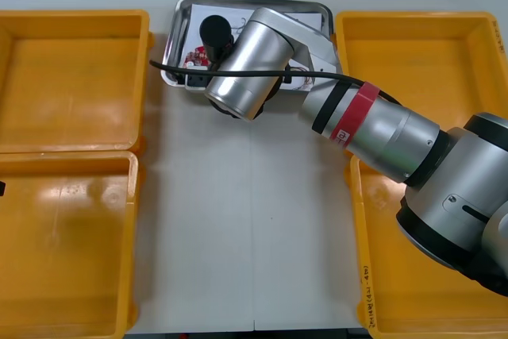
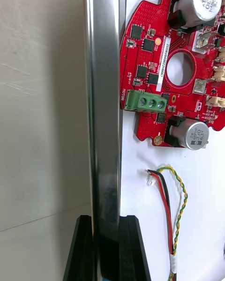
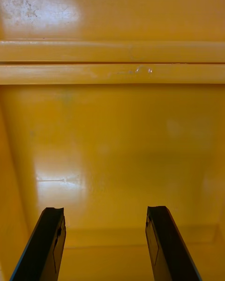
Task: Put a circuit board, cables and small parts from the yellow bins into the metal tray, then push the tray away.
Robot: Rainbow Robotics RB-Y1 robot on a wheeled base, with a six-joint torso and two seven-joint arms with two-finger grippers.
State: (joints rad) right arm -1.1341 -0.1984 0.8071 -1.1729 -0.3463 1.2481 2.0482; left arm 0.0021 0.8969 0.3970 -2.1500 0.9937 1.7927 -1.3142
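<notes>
While the right pincer (image 2: pixel 107 221) pinches the metal tray (image 2: pixel 104 98) (circuit board (image 2: pixel 173 70) inside), the left pincer (image 3: pixel 105 213) hangs spread over a yellow bin (image 3: pixel 112 136).

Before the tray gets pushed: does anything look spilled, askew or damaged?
Nothing stands out. The circuit board lies flat inside the metal tray, with the red and yellow cable beside it. The right gripper is clamped on the tray's wall; the left gripper hangs open over a yellow bin.
</notes>
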